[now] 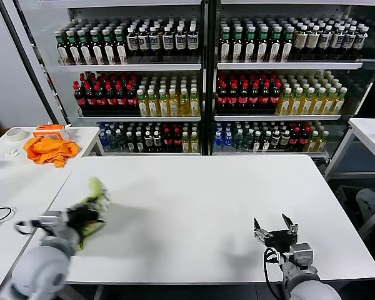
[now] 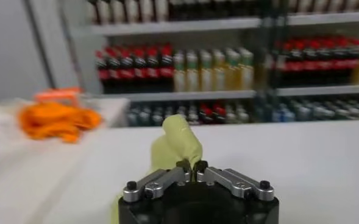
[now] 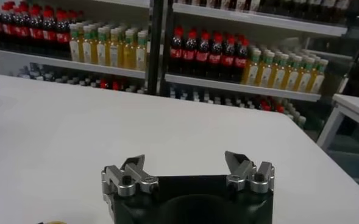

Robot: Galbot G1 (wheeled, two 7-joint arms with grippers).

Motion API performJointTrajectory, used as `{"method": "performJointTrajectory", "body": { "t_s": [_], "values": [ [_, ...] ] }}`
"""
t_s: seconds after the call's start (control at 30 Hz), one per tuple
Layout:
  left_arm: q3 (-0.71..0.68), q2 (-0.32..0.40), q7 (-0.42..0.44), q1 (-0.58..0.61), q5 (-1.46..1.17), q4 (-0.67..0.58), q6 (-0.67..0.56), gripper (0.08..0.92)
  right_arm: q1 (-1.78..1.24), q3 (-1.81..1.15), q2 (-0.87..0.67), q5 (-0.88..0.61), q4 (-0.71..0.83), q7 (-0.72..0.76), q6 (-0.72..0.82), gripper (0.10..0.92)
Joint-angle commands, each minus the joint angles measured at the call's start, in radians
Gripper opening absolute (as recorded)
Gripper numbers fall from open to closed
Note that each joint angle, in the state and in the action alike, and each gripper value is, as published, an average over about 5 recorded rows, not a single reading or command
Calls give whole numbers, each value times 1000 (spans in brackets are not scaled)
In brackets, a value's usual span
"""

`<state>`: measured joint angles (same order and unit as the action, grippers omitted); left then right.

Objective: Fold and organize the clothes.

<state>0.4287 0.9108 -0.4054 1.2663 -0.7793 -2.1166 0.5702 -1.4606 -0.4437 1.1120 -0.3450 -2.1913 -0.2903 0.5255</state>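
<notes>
1. Over the near left corner of the white table [image 1: 200, 206], the left gripper [image 1: 81, 217] hangs with its fingers pinched together on the T-shirt [image 1: 95, 206].
2. From the left wrist view, that gripper [image 2: 192, 168] has its two fingertips [image 2: 183, 165] closed on a fold of the yellow-green T-shirt [image 2: 174, 143], which rises in a bunched peak just ahead of them.
3. More of the T-shirt hangs below and beside the left gripper in a crumpled mass; I cannot tell whether its lower edge touches the table.
4. No printed side of the cloth is plain to me from here.
5. Far across the table from the left gripper, the right gripper [image 1: 275, 228] sits low at the near right edge with its fingers spread apart and nothing between them.
6. Its own camera shows the right gripper [image 3: 186, 167] with both fingers [image 3: 133, 165] wide apart above bare tabletop [image 3: 75, 128].
7. Beyond the left gripper and farther to its left, an orange cloth [image 1: 49, 150] lies heaped on a side table [image 1: 81, 134], well apart from the T-shirt, with a roll of tape [image 1: 14, 133] near it.
8. Behind both grippers, past the far edge of the table, stand shelves [image 1: 200, 65] packed with bottles.
</notes>
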Motion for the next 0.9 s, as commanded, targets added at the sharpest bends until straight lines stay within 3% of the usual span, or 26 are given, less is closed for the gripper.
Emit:
{"method": "performJointTrajectory", "body": {
  "t_s": [0.03,0.27,0.43,0.6,0.9],
  "values": [
    [-359,231,4,-176,109,86,9,102,-5,-10,6,5,-1,-2,3,823],
    [-394,341,-53,-265,67,147,7,104,-3,-12,18,12,1,-2,5,823],
    [-384,379,-57,-288,56,151,-2,193,25,-7,11,-24,7,39,-3,823],
    [-302,299,-19,-290,95,127,-29,341,130,75,21,-176,53,91,-13,823],
    [-15,69,48,-160,135,127,-74,601,385,367,123,-248,237,117,14,823]
  ]
}}
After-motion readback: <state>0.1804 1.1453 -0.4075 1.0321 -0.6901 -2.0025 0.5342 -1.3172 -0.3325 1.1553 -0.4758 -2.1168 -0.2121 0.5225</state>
